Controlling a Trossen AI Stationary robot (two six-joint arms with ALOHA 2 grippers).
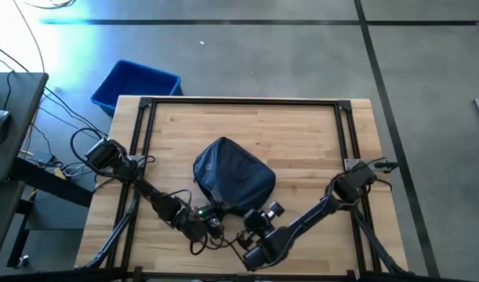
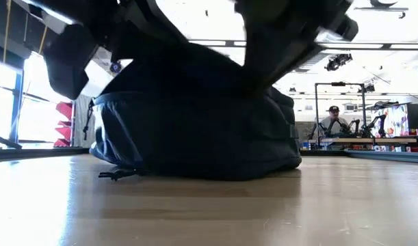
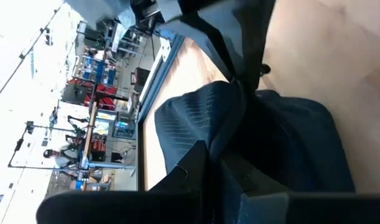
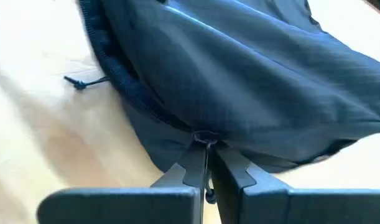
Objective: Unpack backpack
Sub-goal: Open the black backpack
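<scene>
The backpack (image 1: 233, 177) lies near the middle of the wooden table (image 1: 302, 141), with its near edge toward the two arms, and it appears closed; the step in hand is judged to be the opening of the zipper. The right gripper (image 4: 206, 163) has its fingers pressed together on the small metal zipper pull (image 4: 205, 138) at the bag's near edge. The left gripper (image 3: 208, 158) is also closed, pinching a fold of the fabric beside it. The next move probably calls for a steady pull along the zipper track while the left side holds the cloth tight. The bag is soft, rounded and floppy, of dark navy woven fabric.
</scene>
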